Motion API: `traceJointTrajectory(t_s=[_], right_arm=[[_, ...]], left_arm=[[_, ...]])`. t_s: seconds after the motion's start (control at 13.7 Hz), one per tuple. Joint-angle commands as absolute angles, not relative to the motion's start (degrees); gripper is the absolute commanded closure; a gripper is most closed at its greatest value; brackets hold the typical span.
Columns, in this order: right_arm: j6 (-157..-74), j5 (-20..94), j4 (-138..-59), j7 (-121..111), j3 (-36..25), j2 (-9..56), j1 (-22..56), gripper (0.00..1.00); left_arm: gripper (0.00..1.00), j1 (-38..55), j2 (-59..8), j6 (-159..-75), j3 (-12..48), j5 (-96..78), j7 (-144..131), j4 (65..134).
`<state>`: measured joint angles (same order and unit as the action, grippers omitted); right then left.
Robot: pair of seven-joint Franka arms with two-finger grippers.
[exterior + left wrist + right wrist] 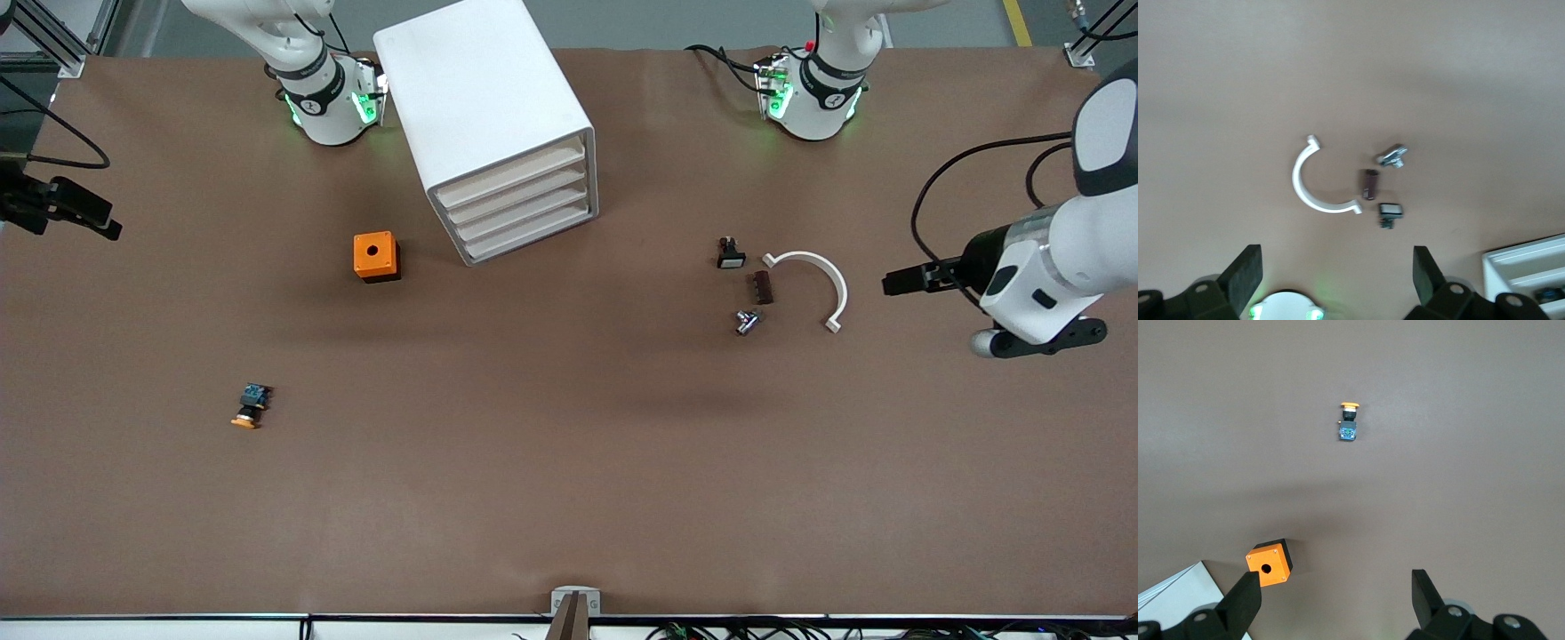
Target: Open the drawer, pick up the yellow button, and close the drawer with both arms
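1. The left hand (898,281) hangs in the air over the left arm's end of the bench (569,498), its fingers (1245,273) spread wide apart and holding nothing.
2. Below that hand on the bench lie a white half-ring clamp (818,280), a small brown block (762,287), a small metal part (747,322) and a small black part with a white face (730,254), close together but apart from one another.
3. The right hand (84,213) hangs over the right arm's end of the bench, its fingers (1245,597) also wide apart and empty.
4. The button (251,406) lies on its side on the bare bench, well apart from both hands and nearer to the front camera than the orange cube box (375,256).
5. The drawer (511,174) sits flush in the white cabinet (484,116), as do the three below it.
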<state>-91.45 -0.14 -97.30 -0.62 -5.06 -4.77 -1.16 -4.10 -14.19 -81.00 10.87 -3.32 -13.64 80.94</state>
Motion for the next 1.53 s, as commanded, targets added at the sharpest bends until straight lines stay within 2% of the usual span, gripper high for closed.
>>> traceJointTrajectory(t_s=[0.0, 0.29, 0.36, 0.51, 1.02, 1.17, 1.46], right_arm=[[-91.5, -0.1, -99.0, -1.2, -4.7, -6.7, -1.2, 0.0], [-91.5, -0.1, -98.9, -1.4, -4.6, -6.9, 0.3, 0.0], [-91.5, -0.1, -99.0, -1.6, -4.5, -6.9, 0.4, 0.0], [-91.4, 0.3, -98.9, -2.5, -4.6, -7.2, 0.8, 0.0], [-92.1, 2.4, -99.0, -2.0, -4.9, -7.7, 0.2, 0.0], [-92.2, 3.1, -99.0, -2.0, -5.0, -7.7, -0.3, 0.0], [-92.1, 3.1, -99.0, -2.3, -5.0, -7.8, -0.4, 0.0]], left_arm=[[0.01, -5.8, -5.9, -83.6, 11.1, -1.8, -8.7, 90.4], [0.01, -4.0, 4.2, -93.5, 9.4, -1.9, -7.5, 104.6], [0.01, -2.2, 5.4, -94.8, 7.5, -2.0, -7.5, 106.2], [0.01, 0.6, 5.6, -94.8, 3.6, -1.9, -7.4, 106.6], [0.01, 2.4, 5.3, -98.5, 2.5, -2.0, -7.5, 105.7], [0.01, 4.0, 4.2, -99.6, 0.6, -2.0, -7.5, 103.9], [0.01, 3.5, 0.9, -99.5, 0.7, -2.3, -7.6, 98.2]])
